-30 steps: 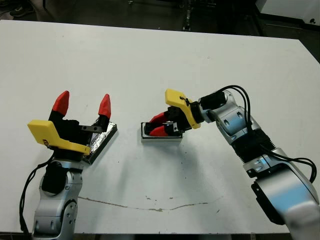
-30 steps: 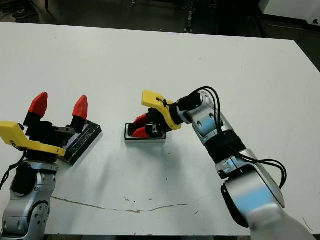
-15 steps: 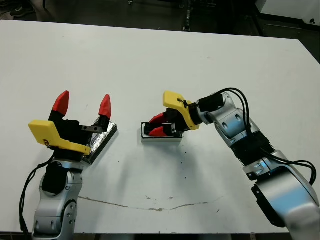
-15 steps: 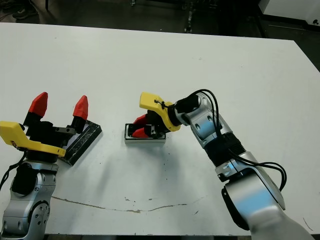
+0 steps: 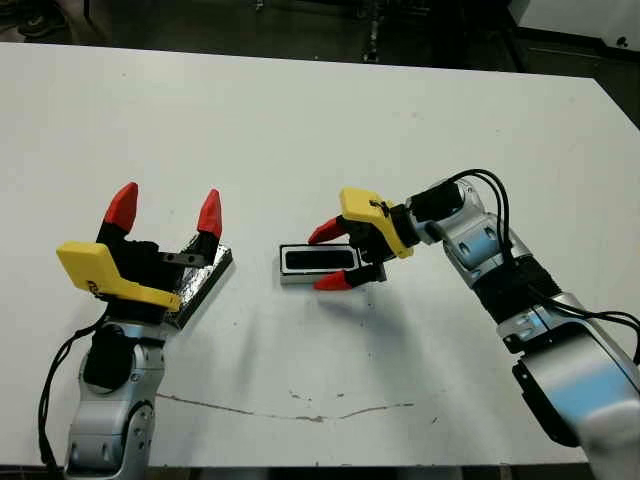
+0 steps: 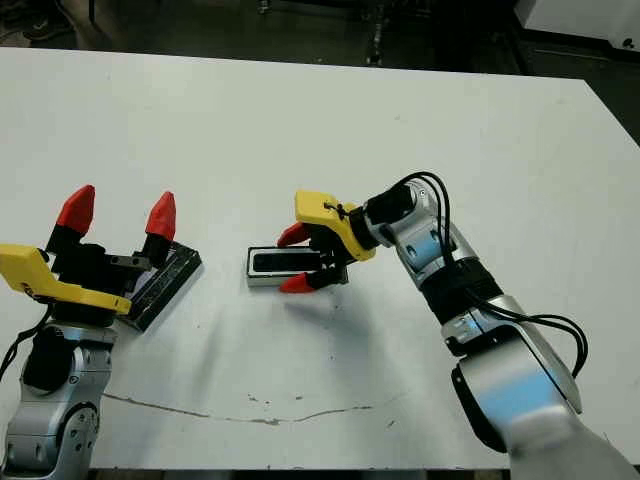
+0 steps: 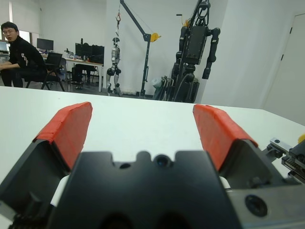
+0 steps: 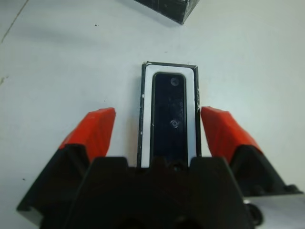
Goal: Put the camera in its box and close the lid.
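Note:
The black camera (image 5: 319, 260) lies flat inside the white-walled box (image 5: 284, 275) at the table's middle. In the right wrist view the camera (image 8: 170, 119) fills the box (image 8: 144, 112) between the white walls. My right gripper (image 5: 330, 257) is open. Its red fingers straddle the box's right end, one on each long side, holding nothing. The glossy black lid (image 5: 204, 279) with speckled sides lies on the table to the left, partly hidden under my left gripper (image 5: 166, 208). That gripper hovers above it, open and empty.
A thin dark crack line (image 5: 300, 408) runs across the table near its front edge. Beyond the far edge, the left wrist view shows a seated person (image 7: 19, 52) and standing machinery (image 7: 195, 47).
My right gripper has opened and drawn back a little to the right, leaving the camera lying in the box. The left arm and the lid have not moved.

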Tool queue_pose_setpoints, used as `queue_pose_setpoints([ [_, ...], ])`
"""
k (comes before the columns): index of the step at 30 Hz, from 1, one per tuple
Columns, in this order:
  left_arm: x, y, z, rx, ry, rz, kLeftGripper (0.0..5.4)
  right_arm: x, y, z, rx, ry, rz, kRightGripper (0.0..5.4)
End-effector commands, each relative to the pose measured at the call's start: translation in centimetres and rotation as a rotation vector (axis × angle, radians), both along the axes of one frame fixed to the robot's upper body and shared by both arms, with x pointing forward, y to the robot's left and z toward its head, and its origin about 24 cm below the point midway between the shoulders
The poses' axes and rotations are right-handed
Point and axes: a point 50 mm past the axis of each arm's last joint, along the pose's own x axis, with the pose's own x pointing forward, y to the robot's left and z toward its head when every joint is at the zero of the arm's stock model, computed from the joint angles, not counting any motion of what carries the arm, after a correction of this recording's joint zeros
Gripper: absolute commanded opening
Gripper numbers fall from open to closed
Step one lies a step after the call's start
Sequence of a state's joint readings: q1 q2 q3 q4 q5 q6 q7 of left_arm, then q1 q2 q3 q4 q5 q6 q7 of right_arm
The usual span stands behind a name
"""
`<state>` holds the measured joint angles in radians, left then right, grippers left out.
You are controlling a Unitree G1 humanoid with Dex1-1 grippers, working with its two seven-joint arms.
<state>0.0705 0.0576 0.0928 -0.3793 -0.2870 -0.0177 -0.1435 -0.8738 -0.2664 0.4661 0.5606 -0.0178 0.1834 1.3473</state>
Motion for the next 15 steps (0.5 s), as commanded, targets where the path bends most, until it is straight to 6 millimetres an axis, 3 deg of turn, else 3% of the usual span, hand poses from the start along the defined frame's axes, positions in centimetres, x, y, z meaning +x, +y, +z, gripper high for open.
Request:
queue_pose_setpoints([
  [1, -0.1, 0.1, -0.2, 0.0, 0.009, -0.003, 5.4, 0.1, -0.8, -0.1, -0.035, 0.026, -0.03, 5.2],
  [8, -0.2, 0.0, -0.1, 0.005, 0.009, 0.003, 5.4, 0.7, -1.7, 3.0, 0.031, 0.014, -0.083, 5.39],
  [15, -0.2, 0.4, 0.1, 0.025, 0.002, 0.003, 5.4, -0.2, -4.5, 6.5, 0.281, -0.061, -0.182, 5.39],
])
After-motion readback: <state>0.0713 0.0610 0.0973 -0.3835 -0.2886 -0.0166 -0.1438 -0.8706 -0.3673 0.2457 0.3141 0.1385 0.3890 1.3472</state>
